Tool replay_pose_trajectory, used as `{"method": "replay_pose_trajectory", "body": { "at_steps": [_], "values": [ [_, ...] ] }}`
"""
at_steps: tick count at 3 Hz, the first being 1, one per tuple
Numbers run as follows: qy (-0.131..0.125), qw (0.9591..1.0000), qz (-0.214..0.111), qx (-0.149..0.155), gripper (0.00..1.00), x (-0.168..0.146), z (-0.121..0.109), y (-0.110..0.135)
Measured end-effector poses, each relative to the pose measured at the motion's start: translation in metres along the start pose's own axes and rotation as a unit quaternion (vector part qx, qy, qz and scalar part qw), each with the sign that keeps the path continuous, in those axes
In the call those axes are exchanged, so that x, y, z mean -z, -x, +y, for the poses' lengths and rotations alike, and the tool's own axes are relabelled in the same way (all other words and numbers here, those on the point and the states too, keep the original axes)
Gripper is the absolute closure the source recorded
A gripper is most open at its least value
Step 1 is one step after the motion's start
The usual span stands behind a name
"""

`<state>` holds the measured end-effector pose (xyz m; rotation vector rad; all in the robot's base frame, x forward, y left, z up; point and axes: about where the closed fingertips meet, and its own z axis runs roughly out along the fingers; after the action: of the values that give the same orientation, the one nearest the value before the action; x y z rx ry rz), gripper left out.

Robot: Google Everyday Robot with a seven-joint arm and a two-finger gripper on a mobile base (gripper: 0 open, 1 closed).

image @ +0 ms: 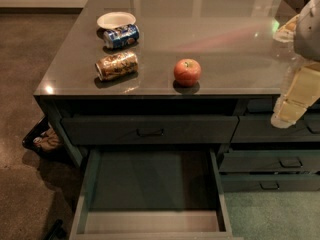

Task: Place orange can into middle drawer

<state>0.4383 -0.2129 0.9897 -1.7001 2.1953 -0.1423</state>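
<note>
The orange can (116, 65) lies on its side on the left part of the dark countertop (220, 39), with orange-brown and gold print and silver ends. The middle drawer (150, 184) is pulled open below the counter, showing a plain dark inside with nothing in it. My gripper (284, 116) hangs at the right edge of the view, above the right part of the counter. It is far to the right of the can and holds nothing that I can see.
A blue-and-white can (121, 36) and a white bowl (116, 20) lie behind the orange can. A red apple (187, 72) stands near the counter's front edge. The top drawer (150, 130) is shut. Narrower drawers (280, 161) are at the right. A bag (42, 139) sits on the floor at the left.
</note>
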Motion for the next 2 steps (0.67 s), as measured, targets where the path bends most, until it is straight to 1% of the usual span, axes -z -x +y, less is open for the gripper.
{"method": "replay_pose_trajectory", "body": {
  "at_steps": [1,2],
  "values": [
    [-0.001,1.0,-0.001,0.002,0.0,0.0,0.0,0.002],
    [0.005,0.9994,-0.022,0.026,0.0,-0.017,-0.01,0.02]
  ]
}}
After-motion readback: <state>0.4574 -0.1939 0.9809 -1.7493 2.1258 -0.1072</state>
